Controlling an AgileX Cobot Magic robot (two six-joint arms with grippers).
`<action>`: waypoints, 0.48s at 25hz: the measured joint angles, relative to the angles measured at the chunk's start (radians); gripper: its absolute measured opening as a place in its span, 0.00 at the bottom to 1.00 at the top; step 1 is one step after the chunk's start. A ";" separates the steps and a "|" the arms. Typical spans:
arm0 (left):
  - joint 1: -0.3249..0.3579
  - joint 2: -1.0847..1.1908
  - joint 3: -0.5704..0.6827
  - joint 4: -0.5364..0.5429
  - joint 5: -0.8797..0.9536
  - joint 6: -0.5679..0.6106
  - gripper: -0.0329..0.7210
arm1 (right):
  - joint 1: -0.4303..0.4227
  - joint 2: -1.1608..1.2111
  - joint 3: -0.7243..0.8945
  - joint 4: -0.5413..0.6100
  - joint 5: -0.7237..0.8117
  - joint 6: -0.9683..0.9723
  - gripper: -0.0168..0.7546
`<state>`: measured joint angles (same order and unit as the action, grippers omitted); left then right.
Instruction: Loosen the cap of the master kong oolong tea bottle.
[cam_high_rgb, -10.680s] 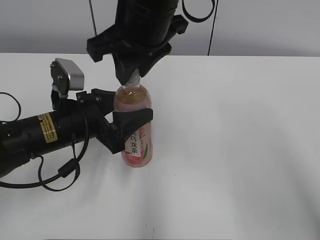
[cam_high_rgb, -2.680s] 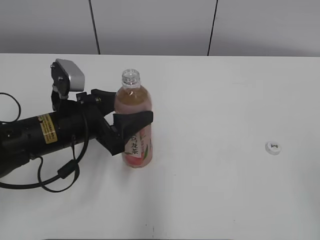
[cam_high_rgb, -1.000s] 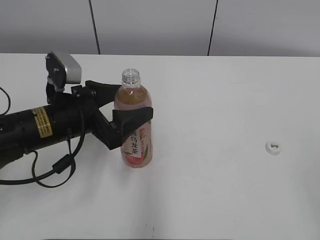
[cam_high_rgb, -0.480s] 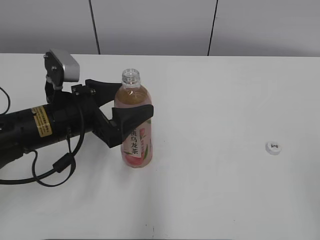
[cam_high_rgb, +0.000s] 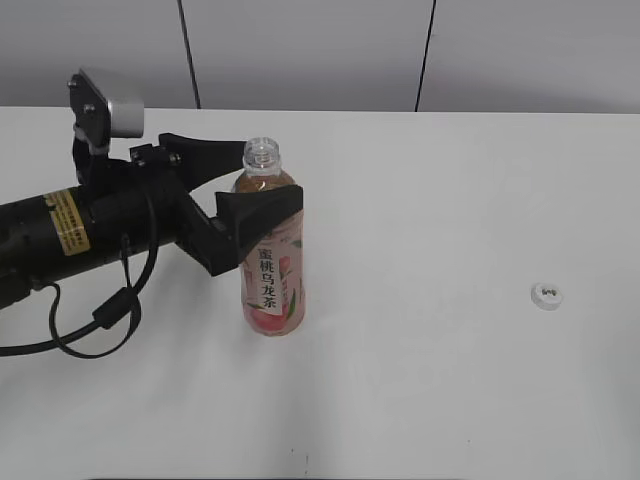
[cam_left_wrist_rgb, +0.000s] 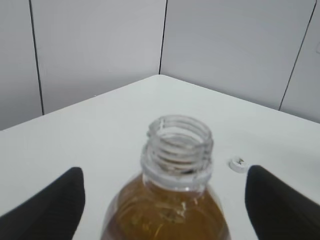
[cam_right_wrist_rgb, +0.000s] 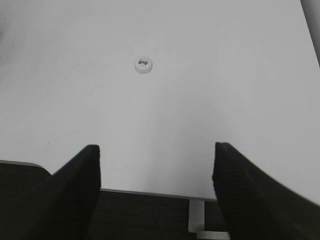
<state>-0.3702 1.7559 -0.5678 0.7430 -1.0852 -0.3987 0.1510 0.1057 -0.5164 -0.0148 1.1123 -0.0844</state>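
A white table (cam_high_rgb: 450, 400) is shown spanning all three views, backed by grey wall panels (cam_high_rgb: 300, 50). The left arm (cam_high_rgb: 70, 235) is seen entering from the left edge of the exterior view, lying nearly level above the table, with a silver-grey wrist camera (cam_high_rgb: 105, 100) mounted on top and a black cable (cam_high_rgb: 100, 315) looped beneath it.

The left gripper (cam_high_rgb: 255, 185) is held with its jaws spread to either side of the upper part of the master kong oolong tea bottle (cam_high_rgb: 270, 255). In the left wrist view the two black fingers (cam_left_wrist_rgb: 50, 205) are seen clearly apart from the bottle's shoulders, so the bottle is flanked but not clamped. The bottle stands upright on the table, left of centre, with pale amber tea inside and a pink label carrying a white strip of black characters. Its threaded neck (cam_left_wrist_rgb: 177, 145) is uncovered.

The right gripper (cam_right_wrist_rgb: 155, 192) is shown only in the right wrist view, with jaws wide apart and nothing between them, above the table's near edge.

The cap (cam_high_rgb: 546, 296) (cam_right_wrist_rgb: 143, 65) lies flat on the table, logo upward, well apart from the bottle on the right side, and ahead of the right gripper without contact.
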 joint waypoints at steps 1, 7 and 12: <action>0.000 -0.007 0.000 0.000 0.004 -0.004 0.83 | 0.000 0.000 0.000 0.000 0.000 0.000 0.71; 0.000 -0.030 0.000 0.000 0.012 -0.035 0.83 | 0.000 0.000 0.000 0.000 0.000 0.000 0.71; 0.000 -0.081 0.000 0.001 0.045 -0.059 0.83 | 0.000 0.000 0.000 0.000 0.000 0.000 0.71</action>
<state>-0.3702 1.6745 -0.5678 0.7440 -1.0403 -0.4576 0.1510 0.1057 -0.5164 -0.0148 1.1123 -0.0844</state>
